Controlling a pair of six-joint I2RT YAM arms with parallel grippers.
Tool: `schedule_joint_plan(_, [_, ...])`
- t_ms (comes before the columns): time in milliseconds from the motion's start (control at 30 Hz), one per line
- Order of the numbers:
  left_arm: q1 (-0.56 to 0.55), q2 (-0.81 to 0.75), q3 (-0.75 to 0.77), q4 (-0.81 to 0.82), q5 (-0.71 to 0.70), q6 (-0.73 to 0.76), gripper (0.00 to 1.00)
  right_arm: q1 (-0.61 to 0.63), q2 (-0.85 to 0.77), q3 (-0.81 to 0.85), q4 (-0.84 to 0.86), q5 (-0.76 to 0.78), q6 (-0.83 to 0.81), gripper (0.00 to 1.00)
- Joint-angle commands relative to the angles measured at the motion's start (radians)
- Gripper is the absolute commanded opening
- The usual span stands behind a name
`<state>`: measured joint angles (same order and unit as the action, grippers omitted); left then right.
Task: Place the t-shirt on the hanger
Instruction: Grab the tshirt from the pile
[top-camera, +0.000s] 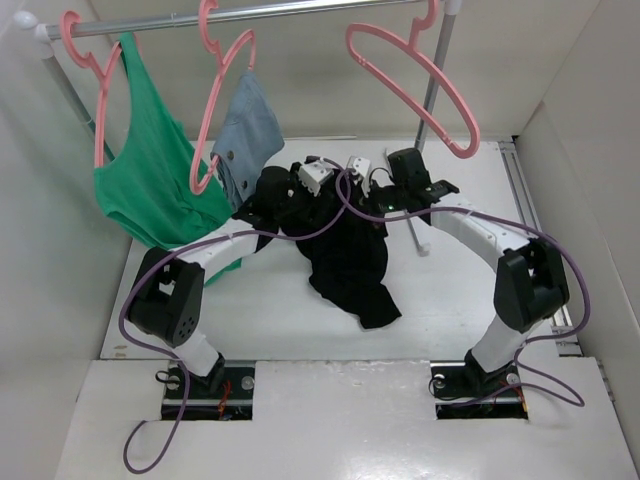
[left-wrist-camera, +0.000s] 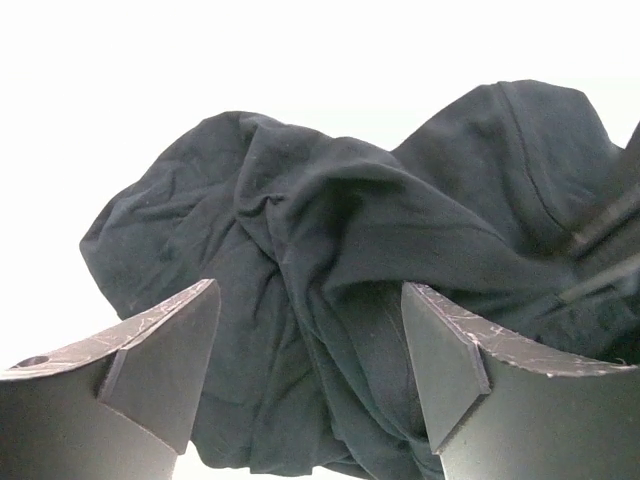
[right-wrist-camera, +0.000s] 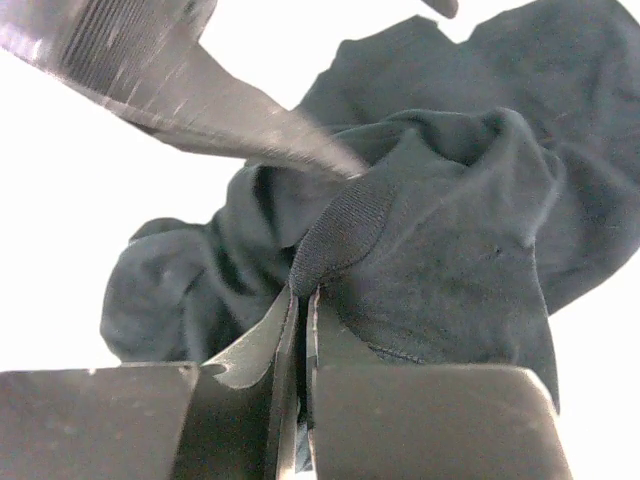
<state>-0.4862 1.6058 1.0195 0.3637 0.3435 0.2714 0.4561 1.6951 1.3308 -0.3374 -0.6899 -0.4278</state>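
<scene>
The black t-shirt (top-camera: 350, 260) lies crumpled on the white table, between the two arms. My right gripper (top-camera: 372, 205) (right-wrist-camera: 302, 300) is shut on the t-shirt's ribbed collar edge (right-wrist-camera: 345, 235), which stands up out of the jaws. My left gripper (top-camera: 300, 205) (left-wrist-camera: 310, 330) is open just to its left, with folds of the t-shirt (left-wrist-camera: 330, 250) lying between its fingers. One left finger (right-wrist-camera: 200, 90) crosses the top of the right wrist view. The empty pink hanger (top-camera: 466, 140) hangs tilted from the rail at the upper right, above and behind my right gripper.
A green tank top (top-camera: 150, 170) and a blue-grey garment (top-camera: 248, 130) hang on pink hangers from the metal rail (top-camera: 280, 12) at the back left. The rail's right upright (top-camera: 436, 80) stands behind the right arm. White walls close both sides. Purple cables (top-camera: 330, 215) loop over the arms.
</scene>
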Motion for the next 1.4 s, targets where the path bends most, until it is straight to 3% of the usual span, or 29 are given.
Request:
schedule_joint_plan(0, [0.001, -0.017, -0.007, 0.061, 0.035, 0.028, 0.70, 0.001, -0.029, 0.002, -0.063, -0.112, -0.060, 0.00])
schedule_joint_plan(167, [-0.008, 0.006, -0.018, 0.096, 0.026, 0.066, 0.73, 0.001, -0.064, 0.011, -0.063, -0.134, -0.080, 0.00])
schedule_joint_plan(433, [-0.028, 0.026, -0.027, 0.087, 0.218, 0.175, 0.75, -0.019, -0.084, 0.021, -0.081, -0.146, -0.080, 0.00])
schedule_joint_plan(667, [-0.037, 0.046, -0.027, 0.179, 0.227, 0.184, 0.78, -0.019, -0.084, 0.030, -0.124, -0.158, -0.107, 0.00])
schedule_joint_plan(733, [-0.037, 0.055, -0.027, 0.202, 0.227, 0.160, 0.66, -0.019, -0.084, 0.030, -0.124, -0.169, -0.108, 0.00])
schedule_joint_plan(867, [-0.037, 0.055, -0.039, 0.271, 0.252, 0.118, 0.57, -0.019, -0.084, 0.021, -0.143, -0.180, -0.118, 0.00])
schedule_joint_plan(1033, [-0.057, 0.074, -0.048, 0.322, 0.328, 0.095, 0.56, -0.037, -0.084, 0.001, -0.153, -0.180, -0.131, 0.00])
schedule_joint_plan(1067, [-0.057, 0.074, -0.058, 0.322, 0.328, 0.095, 0.41, -0.037, -0.094, -0.010, -0.153, -0.180, -0.131, 0.00])
schedule_joint_plan(1100, [-0.057, 0.074, -0.058, 0.322, 0.337, 0.095, 0.41, -0.037, -0.094, -0.010, -0.153, -0.180, -0.131, 0.00])
schedule_joint_plan(1133, [-0.066, 0.074, -0.058, 0.343, 0.338, 0.075, 0.24, -0.049, -0.094, -0.010, -0.153, -0.180, -0.131, 0.00])
schedule_joint_plan(1200, [-0.066, 0.074, -0.067, 0.343, 0.319, 0.065, 0.01, -0.059, -0.103, -0.031, -0.153, -0.180, -0.131, 0.00])
schedule_joint_plan(1300, [-0.042, 0.063, -0.033, 0.275, 0.250, 0.040, 0.00, -0.085, -0.112, -0.044, -0.120, -0.093, -0.086, 0.00])
schedule_joint_plan(1333, [-0.031, 0.063, -0.021, 0.239, 0.229, 0.040, 0.00, -0.102, -0.112, -0.057, -0.105, -0.051, -0.047, 0.07])
schedule_joint_plan(1367, [-0.020, 0.051, -0.007, 0.151, 0.163, 0.029, 0.00, -0.102, -0.112, -0.058, -0.104, 0.002, -0.025, 0.24])
